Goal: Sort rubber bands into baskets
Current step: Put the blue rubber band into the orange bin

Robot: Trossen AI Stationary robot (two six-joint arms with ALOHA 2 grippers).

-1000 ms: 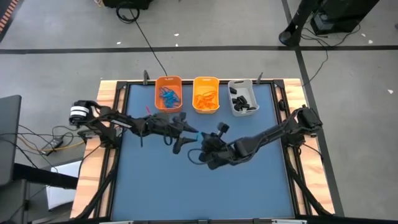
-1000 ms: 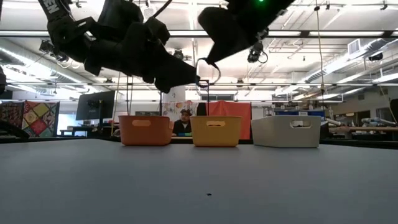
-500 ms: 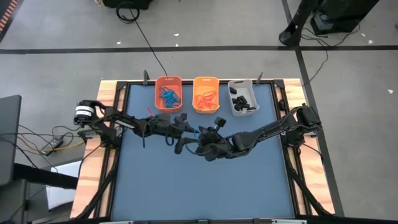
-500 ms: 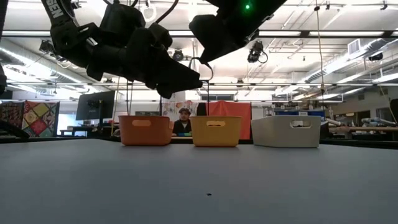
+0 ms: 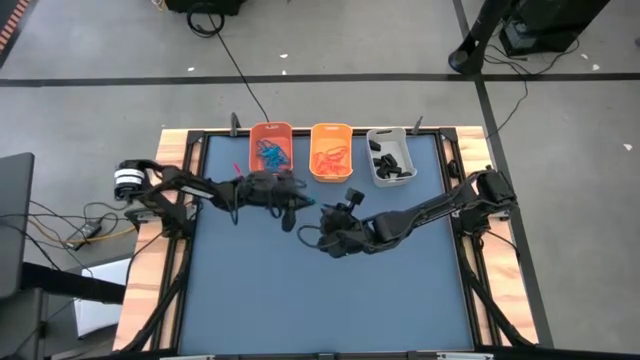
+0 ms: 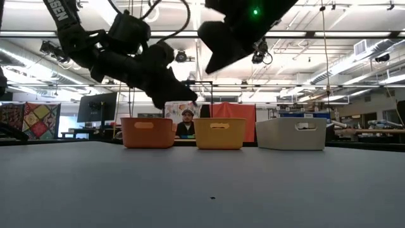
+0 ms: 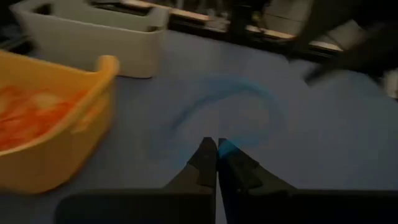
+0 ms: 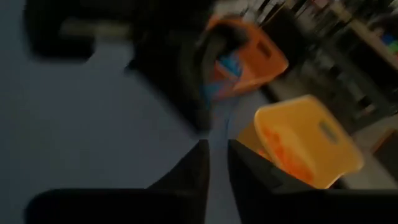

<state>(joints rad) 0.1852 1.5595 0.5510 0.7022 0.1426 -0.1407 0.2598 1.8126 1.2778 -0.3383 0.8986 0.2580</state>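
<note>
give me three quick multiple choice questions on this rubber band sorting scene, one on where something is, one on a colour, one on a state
1. Where does the yellow-orange basket stand?
A. between the other two baskets
B. at the left end of the row
C. alone at the table's near edge

2. What colour is the rubber band at the left end effector?
A. black
B. orange
C. blue

3. How are the left end effector's fingers?
A. spread wide
B. closed together
C. out of sight

Answers: 1 A, the high view shows it between the orange basket and the grey-white basket. 2 C, the left wrist view shows a blue loop at the fingertips. 3 B, that view shows the fingers meeting.
</note>
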